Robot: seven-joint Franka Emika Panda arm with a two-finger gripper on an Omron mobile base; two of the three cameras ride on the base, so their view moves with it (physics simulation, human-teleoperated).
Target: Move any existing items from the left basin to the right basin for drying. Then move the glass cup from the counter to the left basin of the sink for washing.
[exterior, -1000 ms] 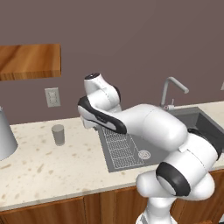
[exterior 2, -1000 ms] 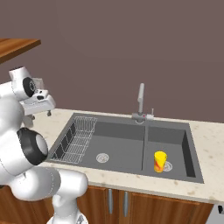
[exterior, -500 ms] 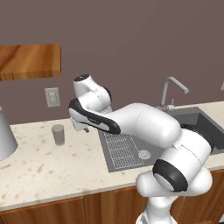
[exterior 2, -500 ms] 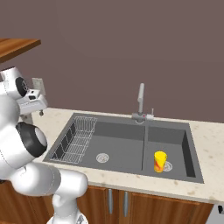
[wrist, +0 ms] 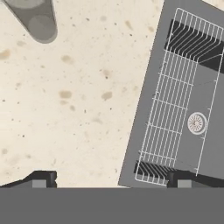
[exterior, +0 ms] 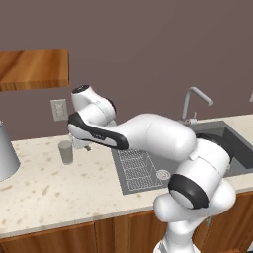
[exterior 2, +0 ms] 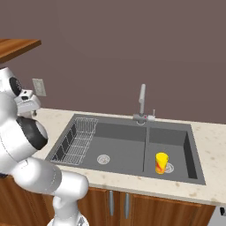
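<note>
The glass cup [exterior: 65, 151] stands upright on the beige counter [exterior: 54, 190], left of the sink [exterior: 232, 148]. My gripper [exterior: 83, 145] hovers above the counter just right of the cup, between it and the sink's left rim. In the hand view the fingertips [wrist: 41, 179] stand wide apart, open, with nothing between them, and the cup [wrist: 33, 17] lies at the top left, apart from them. The yellow red-banded item [exterior 2: 161, 163] stands upright in the right basin [exterior 2: 176, 141] beside its drain. The left basin [exterior 2: 119, 145] holds a wire rack [exterior 2: 81, 139].
A large grey cone-shaped object [exterior: 5, 153] sits at the counter's far left. The curved faucet [exterior 2: 142, 101] rises behind the sink's divider. A wall outlet [exterior: 59, 109] and a wooden cabinet [exterior: 32, 69] hang behind the cup.
The arm has swung left, carrying the open gripper from above the sink's left edge to over the counter close to the glass cup. The yellow item has not moved.
</note>
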